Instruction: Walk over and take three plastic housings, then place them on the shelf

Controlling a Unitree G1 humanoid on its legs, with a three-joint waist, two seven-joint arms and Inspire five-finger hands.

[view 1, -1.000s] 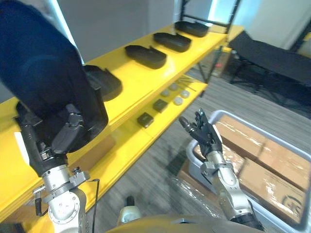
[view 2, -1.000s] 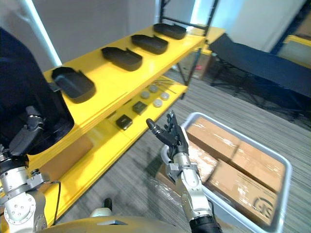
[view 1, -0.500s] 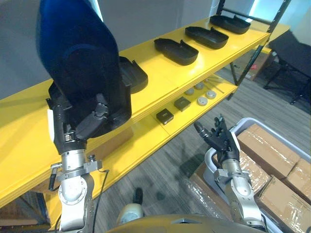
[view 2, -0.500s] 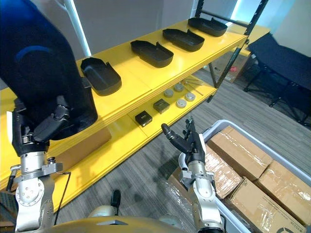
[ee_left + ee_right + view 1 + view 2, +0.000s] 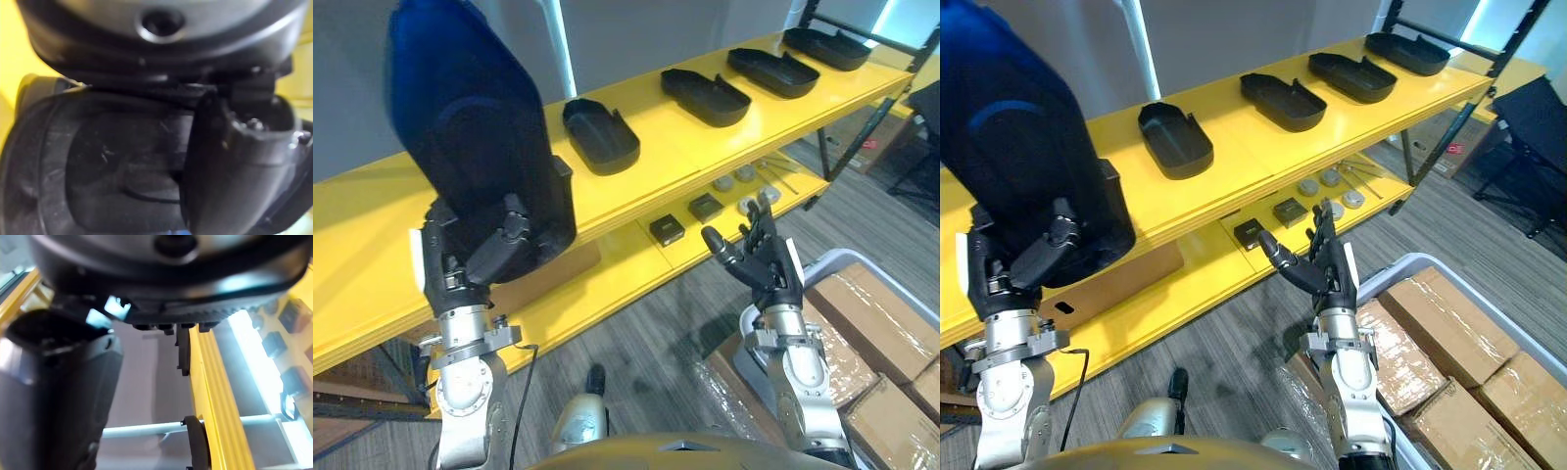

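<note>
At 8 o'clock the left hand point(image 5: 470, 257) stays curled round a big dark housing point(image 5: 475, 147), raised before the shelf edge. At 4 o'clock the right hand point(image 5: 766, 269) is empty, fingers spread. The whole view has swung, so the yellow shelf point(image 5: 656, 149) now lies squarer ahead, its row of housings point(image 5: 706, 96) running toward 1 o'clock; setting down looks near.

Wrapped cardboard boxes point(image 5: 1440, 318) are packed in a grey tote point(image 5: 1400, 264) on the carpeted floor point(image 5: 1234, 343); two small black blocks point(image 5: 1290, 211) (square ones) are laid beside four round discs point(image 5: 1352, 199).
</note>
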